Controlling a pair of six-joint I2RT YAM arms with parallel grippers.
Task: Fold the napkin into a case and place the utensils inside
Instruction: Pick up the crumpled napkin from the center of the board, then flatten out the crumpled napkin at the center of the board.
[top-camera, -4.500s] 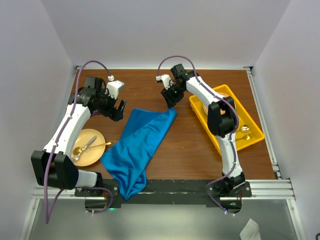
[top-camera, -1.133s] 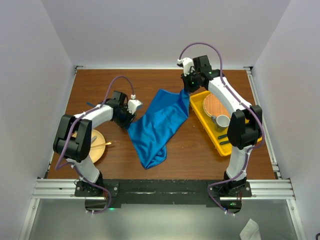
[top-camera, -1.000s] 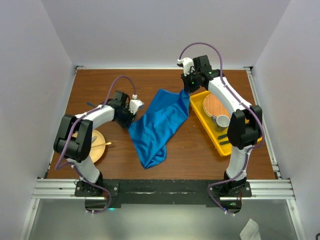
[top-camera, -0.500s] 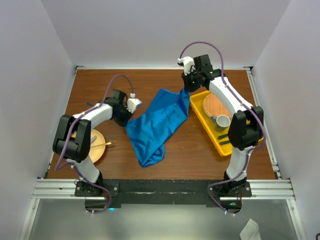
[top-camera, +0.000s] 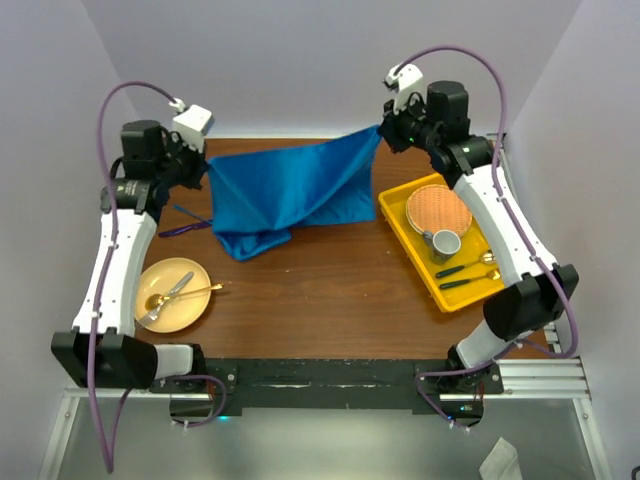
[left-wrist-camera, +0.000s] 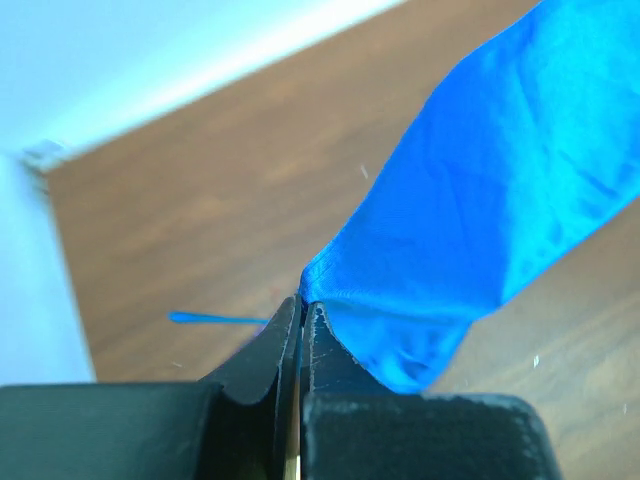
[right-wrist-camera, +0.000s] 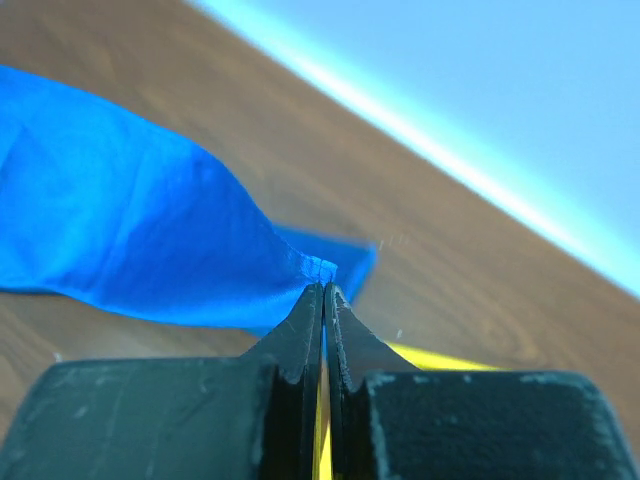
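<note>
The bright blue napkin (top-camera: 290, 185) hangs stretched in the air over the back of the table, and its lower fold rests on the wood (top-camera: 245, 240). My left gripper (top-camera: 203, 168) is shut on its left corner (left-wrist-camera: 315, 280); the jaws (left-wrist-camera: 302, 305) pinch the hem. My right gripper (top-camera: 383, 132) is shut on the right corner (right-wrist-camera: 322, 268), fingertips tight together (right-wrist-camera: 324, 288). The utensils, one thin blue piece (top-camera: 187, 212) and one purple (top-camera: 172, 230), lie on the table below the left gripper. The blue one (left-wrist-camera: 215, 319) shows in the left wrist view. No case is in view.
A yellow tray (top-camera: 405, 242) at the right holds a round wicker mat (top-camera: 437, 208), a grey cup (top-camera: 445, 243) and dark cutlery (top-camera: 465, 270). A yellow plate (top-camera: 190, 310) at the front left carries a gold spoon and fork (top-camera: 170, 293).
The left gripper has shut on the napkin's corner. Both arms have risen and moved back and apart, lifting the napkin off the table and spreading it between them.
</note>
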